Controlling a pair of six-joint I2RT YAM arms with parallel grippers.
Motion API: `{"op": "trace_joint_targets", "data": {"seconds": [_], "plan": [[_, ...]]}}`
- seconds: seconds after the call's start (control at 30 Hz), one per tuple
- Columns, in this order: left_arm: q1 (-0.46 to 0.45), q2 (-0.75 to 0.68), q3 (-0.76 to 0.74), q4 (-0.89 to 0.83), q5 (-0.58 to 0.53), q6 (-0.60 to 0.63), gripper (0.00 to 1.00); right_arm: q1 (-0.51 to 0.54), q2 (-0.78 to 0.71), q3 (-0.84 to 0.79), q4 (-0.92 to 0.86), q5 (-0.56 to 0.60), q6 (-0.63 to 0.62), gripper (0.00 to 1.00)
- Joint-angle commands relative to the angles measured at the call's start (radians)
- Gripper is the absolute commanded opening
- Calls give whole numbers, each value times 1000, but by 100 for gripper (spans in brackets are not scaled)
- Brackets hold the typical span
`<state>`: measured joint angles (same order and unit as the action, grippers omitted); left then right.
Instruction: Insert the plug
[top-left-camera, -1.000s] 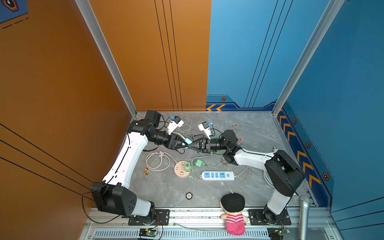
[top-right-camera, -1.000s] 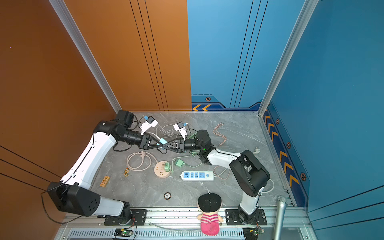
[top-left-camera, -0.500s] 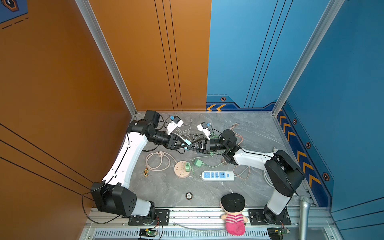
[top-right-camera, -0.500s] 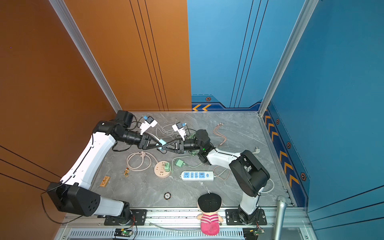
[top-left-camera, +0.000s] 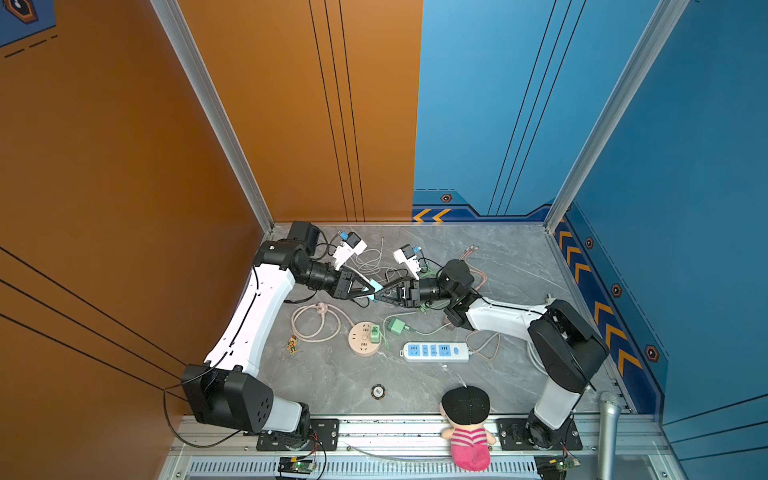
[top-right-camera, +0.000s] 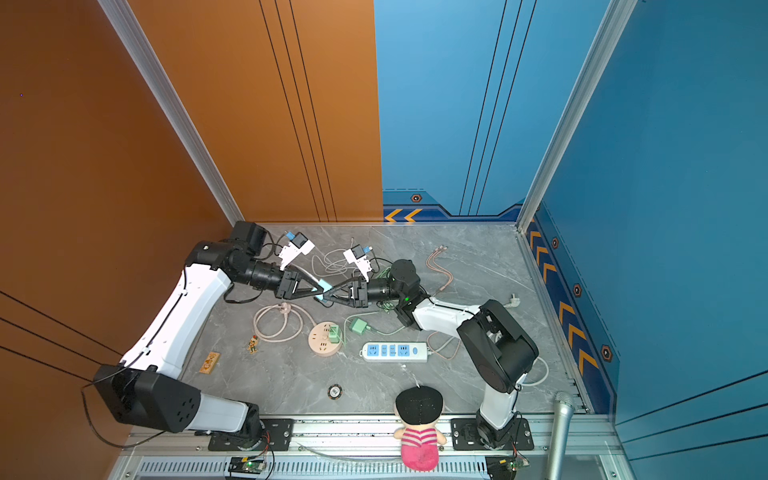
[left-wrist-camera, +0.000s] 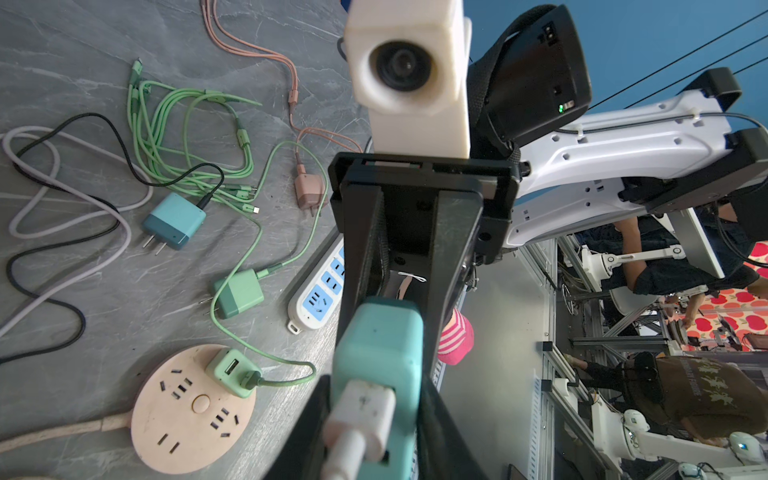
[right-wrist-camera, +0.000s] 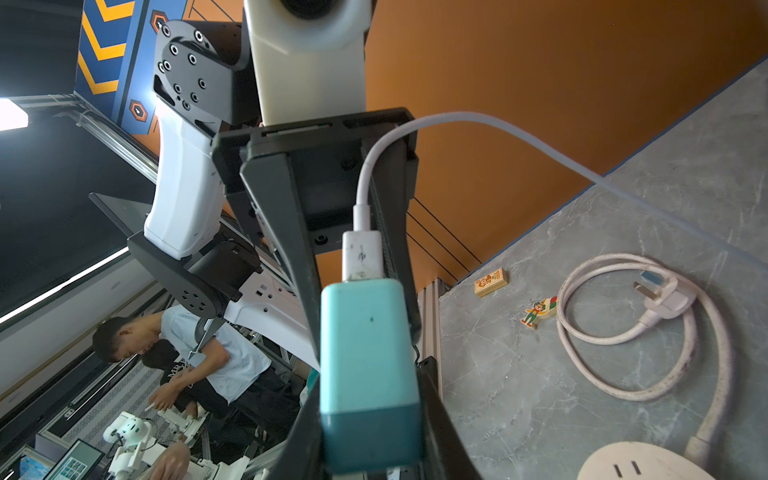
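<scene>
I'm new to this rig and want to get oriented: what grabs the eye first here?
The left end effector and right end effector meet tip to tip at mid-scene; the right one clamps a teal USB charger with a white USB plug at its end. A pink-striped doll sits at the front rail.

Both arms paired white shell links with black joints: the left arm (top-left-camera: 257, 320) at frame left in both top views, the right arm (top-left-camera: 503, 318) at frame right. A black cable (left-wrist-camera: 648, 121) ran along the right arm's shell at upper right of the left wrist view. There a cream camera housing (left-wrist-camera: 409, 70) topped black wedge-shaped fingers (left-wrist-camera: 453, 249), and a green light (left-wrist-camera: 561, 109), perhaps a status lamp, glowed. Screw heads dotted a black joint plate (right-wrist-camera: 183, 70).
</scene>
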<state>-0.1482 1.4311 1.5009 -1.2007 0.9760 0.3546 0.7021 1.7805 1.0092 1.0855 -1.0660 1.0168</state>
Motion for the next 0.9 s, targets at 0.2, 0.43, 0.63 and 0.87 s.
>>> {"op": "trace_joint_targets", "data": {"seconds": [0.2,0.43,0.63,0.87], "plan": [[-20,3,-5,3,-9,5,7,21,45,40,141,-4,97,0],[-7,-21,4,40,-118,-59,3,12,-81,123,-652,77,-371,1],[22,-31,-6,89,-184,-112,1,-25,-180,165,-1094,177,-666,11],[22,-50,-42,111,-300,-161,0,-107,-288,108,-1206,274,-715,38]]}}
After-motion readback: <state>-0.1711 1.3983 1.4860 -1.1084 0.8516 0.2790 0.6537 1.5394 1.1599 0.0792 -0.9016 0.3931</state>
